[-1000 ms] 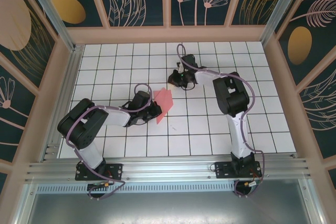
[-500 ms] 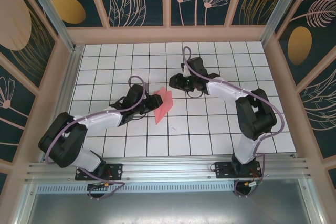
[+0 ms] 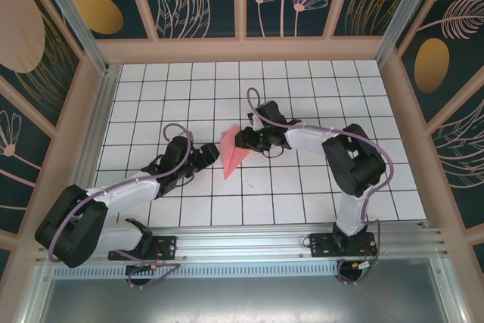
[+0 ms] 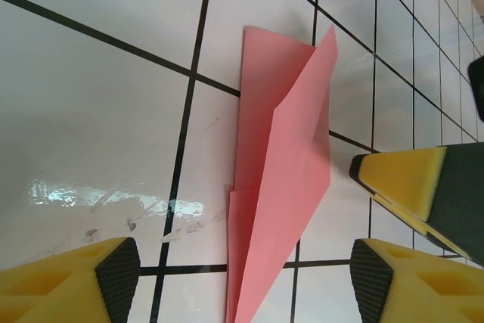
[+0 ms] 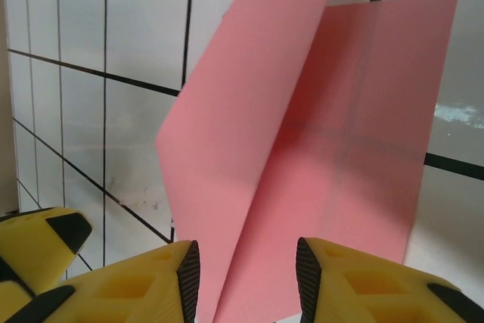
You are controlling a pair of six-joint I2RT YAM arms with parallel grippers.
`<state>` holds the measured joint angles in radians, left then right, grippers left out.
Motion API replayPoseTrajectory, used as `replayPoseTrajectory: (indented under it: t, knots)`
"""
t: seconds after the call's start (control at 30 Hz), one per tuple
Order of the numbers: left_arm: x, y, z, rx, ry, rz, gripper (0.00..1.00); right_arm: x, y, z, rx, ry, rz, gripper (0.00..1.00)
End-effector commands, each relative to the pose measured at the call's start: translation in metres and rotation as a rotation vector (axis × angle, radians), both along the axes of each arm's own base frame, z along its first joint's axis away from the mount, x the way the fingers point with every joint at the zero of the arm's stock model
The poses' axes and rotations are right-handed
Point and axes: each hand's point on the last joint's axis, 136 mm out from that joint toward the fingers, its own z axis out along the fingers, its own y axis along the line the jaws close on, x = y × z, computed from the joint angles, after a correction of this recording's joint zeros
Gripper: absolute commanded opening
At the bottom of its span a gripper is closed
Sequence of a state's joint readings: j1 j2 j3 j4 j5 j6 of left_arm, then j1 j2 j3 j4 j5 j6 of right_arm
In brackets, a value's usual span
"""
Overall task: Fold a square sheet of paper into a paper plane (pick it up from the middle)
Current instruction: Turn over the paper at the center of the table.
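Note:
The square sheet of paper lies folded as a slim salmon-pink paper plane [image 3: 231, 153] on the white tiles, nose toward the near edge. In the left wrist view the plane [image 4: 287, 156] points at the camera, one wing raised. My left gripper [image 3: 212, 154] [image 4: 246, 285] is open, its fingers wide apart on either side of the nose without touching it. My right gripper [image 3: 240, 138] [image 5: 246, 281] is open at the tail end. The plane [image 5: 318, 134] spans the space between its pads and reaches under the fingers. One right fingertip [image 4: 401, 179] sits beside the plane.
The white tiled table [image 3: 302, 187] is bounded by wooden walls [image 3: 249, 49] at the back and sides. An aluminium rail [image 3: 242, 247] with both arm bases runs along the near edge. A yellow left fingertip [image 5: 38, 240] shows low on the left.
My left gripper has opened, let go of the plane and drawn back to the left. My right gripper has opened and moved to the plane's tail.

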<state>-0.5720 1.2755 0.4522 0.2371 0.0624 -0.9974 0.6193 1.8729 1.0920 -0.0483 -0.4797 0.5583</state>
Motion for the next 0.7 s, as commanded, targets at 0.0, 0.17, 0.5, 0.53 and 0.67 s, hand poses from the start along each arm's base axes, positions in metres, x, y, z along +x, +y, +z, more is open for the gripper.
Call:
replayPoseTrajectory:
  t: [0.0, 0.17, 0.5, 0.53, 0.67]
  knots:
    - [0.007, -0.006, 0.005, -0.037, -0.031, -0.004, 0.73, 0.006, 0.014, 0.0, 0.03, 0.006, 0.022, 0.4]
    - [0.014, -0.028, -0.001, -0.075, 0.004, -0.071, 0.58, 0.006, 0.023, -0.005, 0.052, 0.023, 0.046, 0.38]
    - [0.022, -0.039, -0.016, -0.075, 0.054, -0.088, 0.41, 0.008, 0.033, -0.009, 0.084, 0.047, 0.072, 0.35]
    - [0.022, -0.039, -0.018, -0.073, 0.058, -0.087, 0.4, 0.008, 0.035, -0.009, 0.086, 0.048, 0.076, 0.34]
    - [0.021, -0.037, -0.02, -0.068, 0.065, -0.081, 0.41, 0.007, 0.038, -0.012, 0.091, 0.06, 0.083, 0.33]
